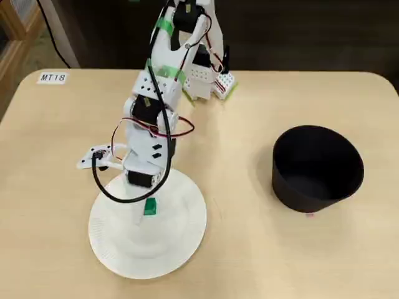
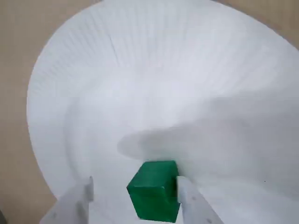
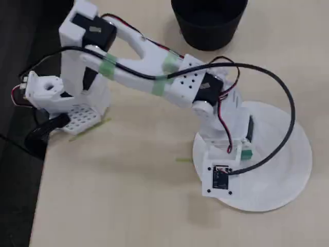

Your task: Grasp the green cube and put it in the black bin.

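Light wood bench carries everything, with a dark floor or wall behind it at the top of a fixed view. Only readable writing I can find is a small white sticker near the bench's far left corner in that view, which says "MT18". There's a little circuit board on the arm's wrist too, but any print on it is too small to make out.

White arm with green tape bands reaches down from its base at the back edge onto a white paper plate. A black cable loops out from the arm and over the plate, plus some red wires near the joints.

The green cube sits on the plate, near its middle, right under the tool. In the wrist view the cube sits between the two white fingers: the right-hand finger is touching or just about touching the cube's side, while the left-hand one stands off with a clear gap. So the tool is spread around the cube, not pinching it.

The black bin stands upright on the bench well apart from the plate, off to the right in a fixed view, and looks empty as far as I can see inside.
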Available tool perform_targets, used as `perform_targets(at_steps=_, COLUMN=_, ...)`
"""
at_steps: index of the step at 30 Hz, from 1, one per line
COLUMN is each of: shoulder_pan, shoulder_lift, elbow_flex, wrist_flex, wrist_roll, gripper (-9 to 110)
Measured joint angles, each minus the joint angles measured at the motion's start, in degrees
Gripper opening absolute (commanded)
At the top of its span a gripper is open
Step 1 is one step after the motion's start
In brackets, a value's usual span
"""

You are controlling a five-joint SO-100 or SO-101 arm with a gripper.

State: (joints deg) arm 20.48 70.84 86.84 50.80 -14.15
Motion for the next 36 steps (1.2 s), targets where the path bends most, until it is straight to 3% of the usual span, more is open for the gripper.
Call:
perform_targets(at_steps=8, shoulder_pan=-1.0, shoulder_lift=-2.5, elbow_flex=-3.3, wrist_flex=3.8, wrist_roll=-0.2, gripper=25)
perform_targets(at_steps=23, shoulder_pan=-1.0, shoulder_lift=-4.8, elbow_flex=-5.3, wrist_flex=3.4, wrist_roll=0.5, gripper=1)
perform_targets(at_steps=28, shoulder_pan=-1.0, shoulder_lift=-4.9, elbow_flex=-6.6, wrist_flex=5.1, wrist_roll=1.1, gripper=0)
perform_targets(at_steps=36, shoulder_pan=-1.4, shoulder_lift=-5.0, elbow_flex=-17.3, wrist_flex=20.8, wrist_roll=3.4, gripper=0)
